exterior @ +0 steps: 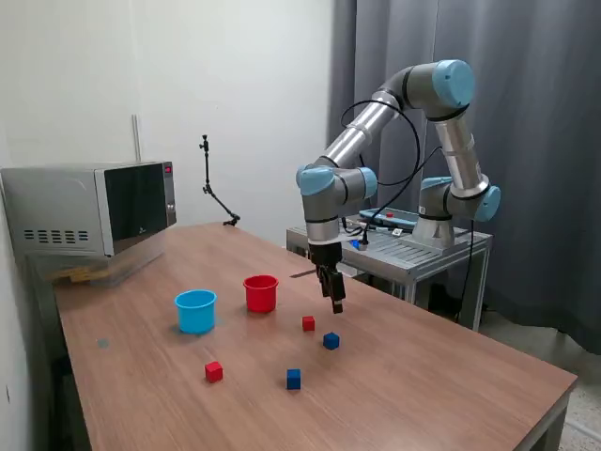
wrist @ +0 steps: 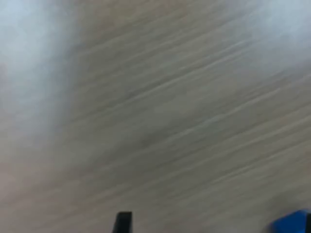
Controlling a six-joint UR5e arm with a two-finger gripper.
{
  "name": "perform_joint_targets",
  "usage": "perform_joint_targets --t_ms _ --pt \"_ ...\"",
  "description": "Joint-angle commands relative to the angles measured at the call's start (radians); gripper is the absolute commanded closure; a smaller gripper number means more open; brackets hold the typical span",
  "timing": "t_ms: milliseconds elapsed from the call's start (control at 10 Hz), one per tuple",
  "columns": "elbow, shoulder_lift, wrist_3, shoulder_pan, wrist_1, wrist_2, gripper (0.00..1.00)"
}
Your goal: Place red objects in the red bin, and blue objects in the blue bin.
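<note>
Hand (exterior: 336, 303) above blue cube (exterior: 331, 341), spread unclear; cups only in exterior view.

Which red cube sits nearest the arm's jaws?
Start at the red cup on the wooden table. Toward the exterior view's right lies a red cube, beside a blue cube. The other red cube lies nearer the camera.

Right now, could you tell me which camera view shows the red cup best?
The exterior view: the red cup stands whole and upright on the table, beside the light-blue cup. The wrist view shows none of it, but blurred wood grain and part of a blue cube.
</note>
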Motion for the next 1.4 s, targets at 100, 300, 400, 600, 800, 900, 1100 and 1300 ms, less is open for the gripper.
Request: perform_joint_targets --t_ms 100,300,400,600,800,900,1100,1300 --pt "-0.009 0.011 -0.223 0.011 -0.001 0.098 0.0" --pt "-0.007 0.011 -0.178 0.0 -0.003 0.082 0.0" --pt "-0.007 0.013 -0.124 -0.009 -0.004 0.055 0.0" --pt "-0.013 0.015 -0.113 -0.011 -0.007 0.046 0.0" --pt "-0.016 0.027 -0.104 -0.009 -0.047 0.047 0.0" --pt "-0.024 0.036 -0.104 -0.009 -0.072 0.045 0.0" --pt "-0.046 0.067 -0.104 -0.012 -0.072 0.018 0.0" --pt "-0.044 0.073 -0.104 -0.028 -0.072 -0.002 0.0"
